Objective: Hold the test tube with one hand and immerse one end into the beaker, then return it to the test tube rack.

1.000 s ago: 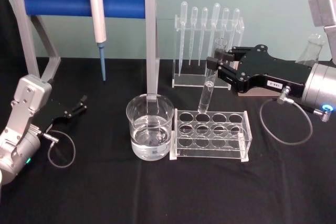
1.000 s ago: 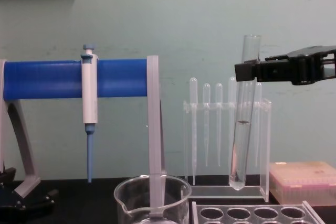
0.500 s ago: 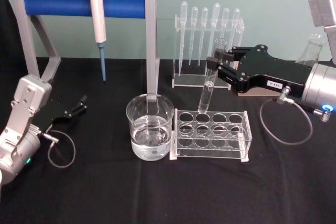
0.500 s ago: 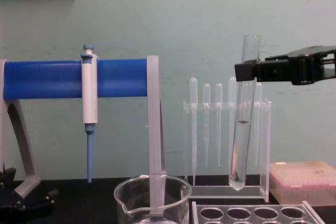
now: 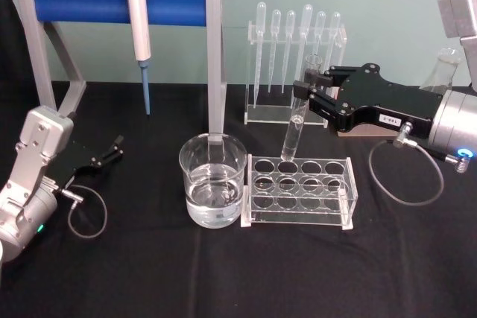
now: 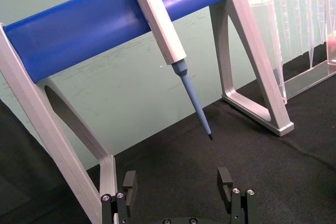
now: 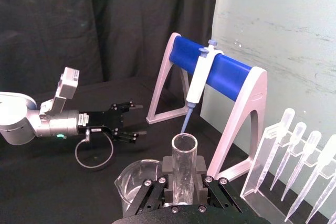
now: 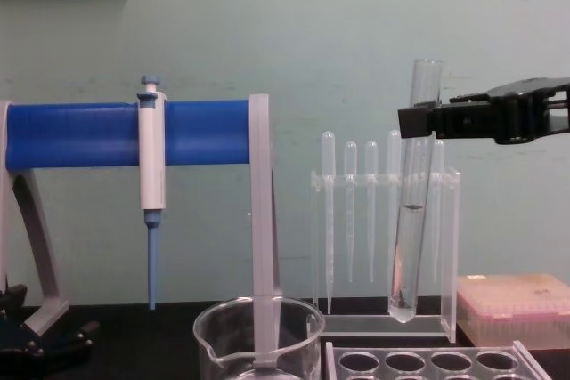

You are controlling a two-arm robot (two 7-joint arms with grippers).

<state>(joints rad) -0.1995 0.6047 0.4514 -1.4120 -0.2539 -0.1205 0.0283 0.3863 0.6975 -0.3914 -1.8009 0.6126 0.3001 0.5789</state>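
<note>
Hanging in the right gripper point(image 5: 306, 88), the test tube point(image 8: 408, 246) runs nearly upright. Its open rim points up and its round bottom points down, tipped slightly toward the robot's right. The black fingers are clenched on the tube's upper part, with the rim standing above them. A dark line crosses the inside of the glass partway up. The tube's bottom hangs in the air over the back row of the clear test tube rack point(image 5: 299, 193), toward its left end and apart from the top plate; which hole it is over cannot be told. The glass beaker point(image 5: 213, 181), partly filled with clear liquid, stands just beside the rack's left end. The grey upright of a blue-barred stand point(image 5: 215, 57) rises behind the beaker, and a micropipette point(image 5: 137, 16) hangs on the bar. Behind the tube stands a clear holder of plastic transfer pipettes point(image 5: 294, 50), and a pink tip box point(image 8: 514, 307) sits farther right. The left gripper point(image 5: 110, 150) rests low at the table's left side, fingers spread, holding nothing.
</note>
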